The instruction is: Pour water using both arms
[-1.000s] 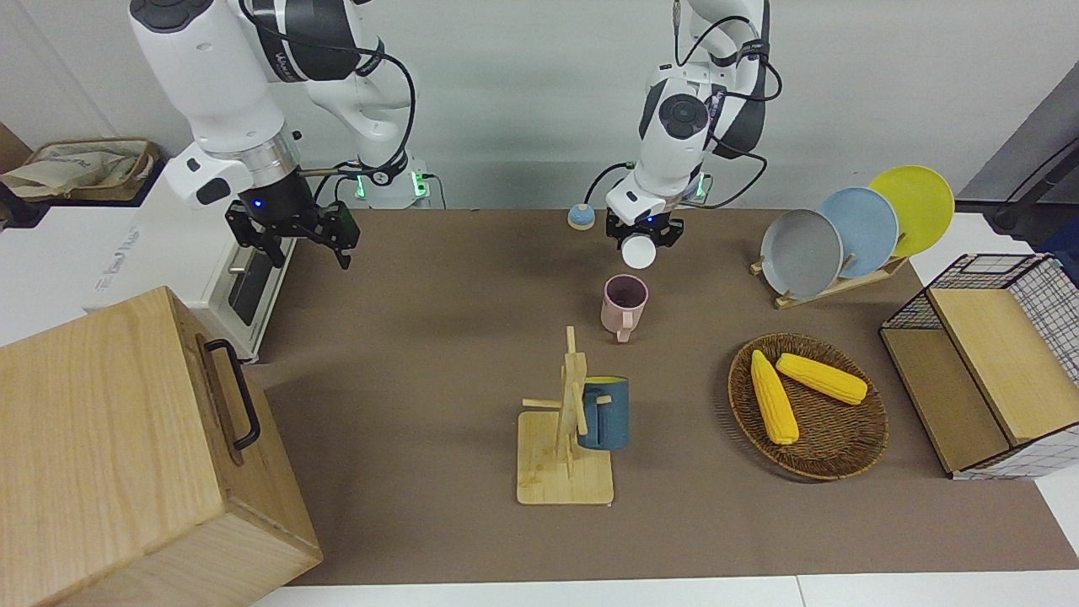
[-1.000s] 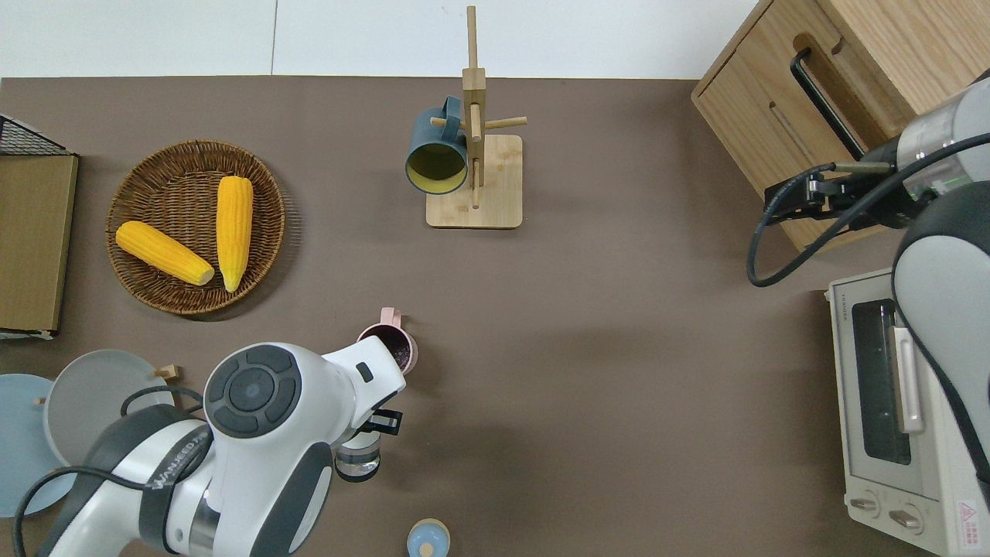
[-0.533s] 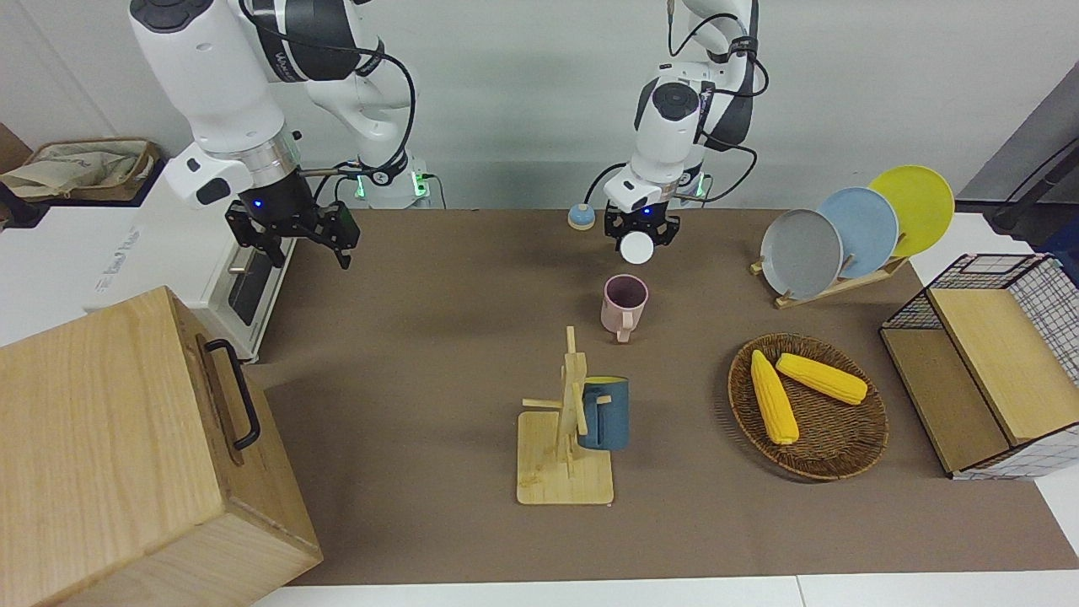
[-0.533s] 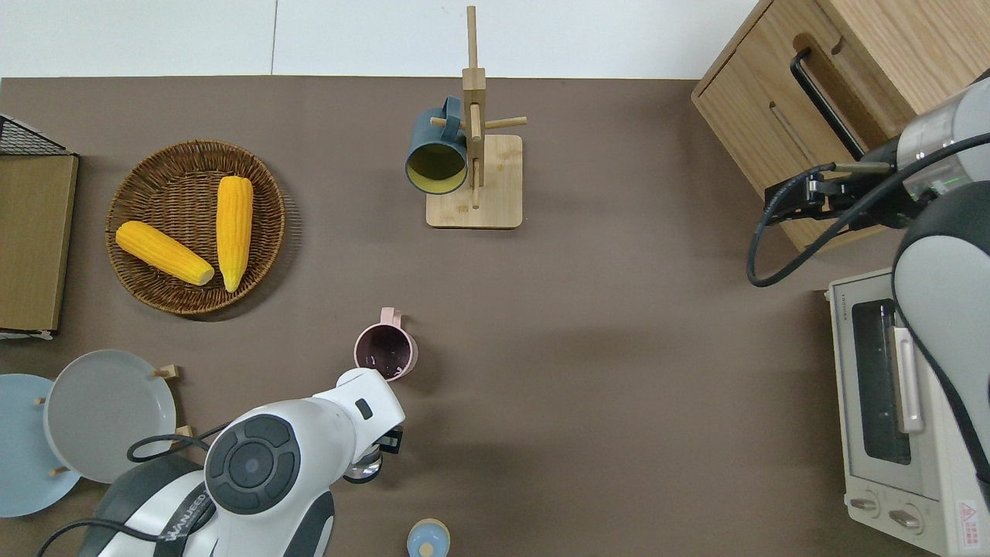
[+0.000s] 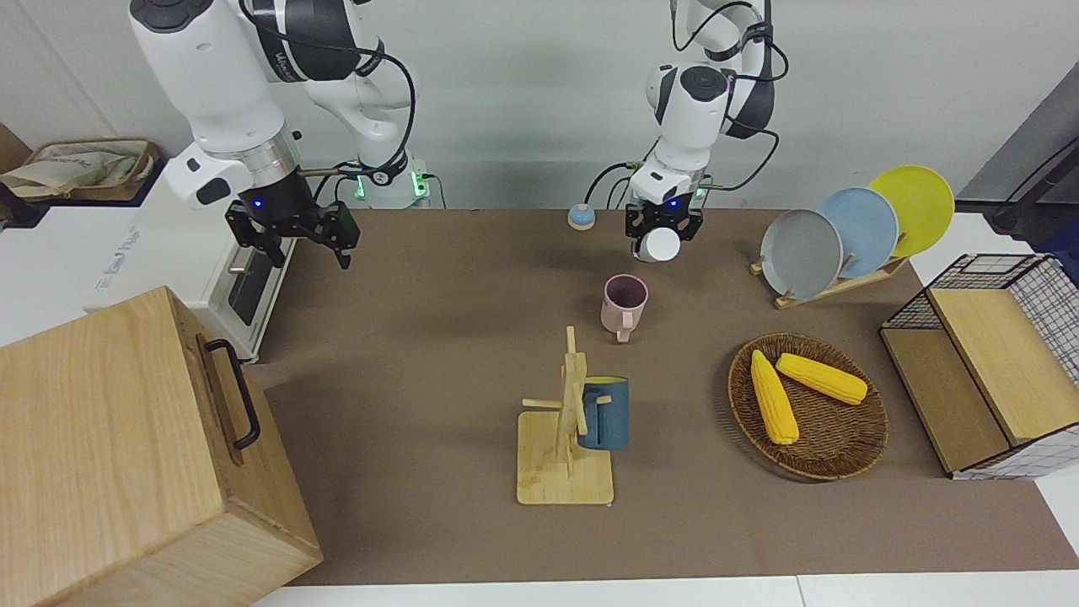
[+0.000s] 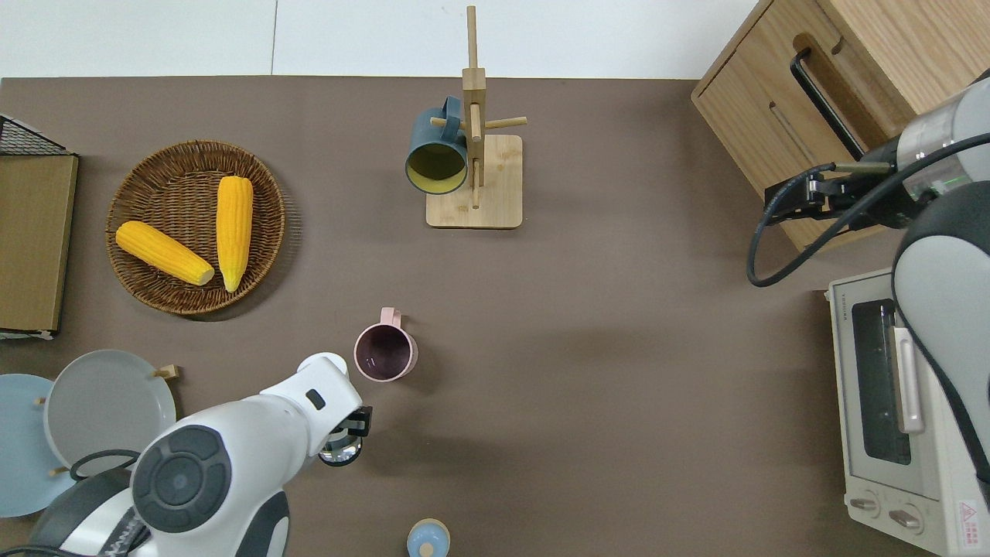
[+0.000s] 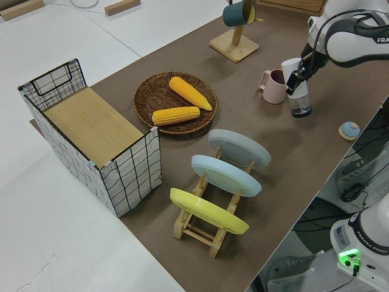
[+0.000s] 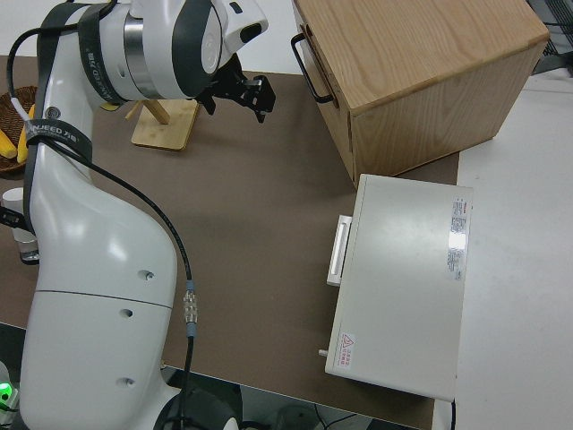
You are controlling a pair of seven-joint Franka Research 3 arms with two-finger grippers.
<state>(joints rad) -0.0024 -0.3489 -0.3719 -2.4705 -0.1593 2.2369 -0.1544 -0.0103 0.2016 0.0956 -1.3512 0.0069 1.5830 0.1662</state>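
My left gripper [image 5: 659, 242] is closed on a clear bottle with a white top, held upright in the air over the brown mat [image 6: 588, 348], nearer to me than the pink mug [image 6: 385, 353] and apart from it; the mug stands upright with its handle pointing away from me; my right gripper [image 5: 297, 233], fingers apart and empty, is parked.

our left gripper [image 5: 662, 239] points down, fingers closed on a clear bottle with a white top, wrist bent toward the table's middle. our right arm [image 5: 221, 76] is parked, its gripper [image 5: 295, 232] spread open.
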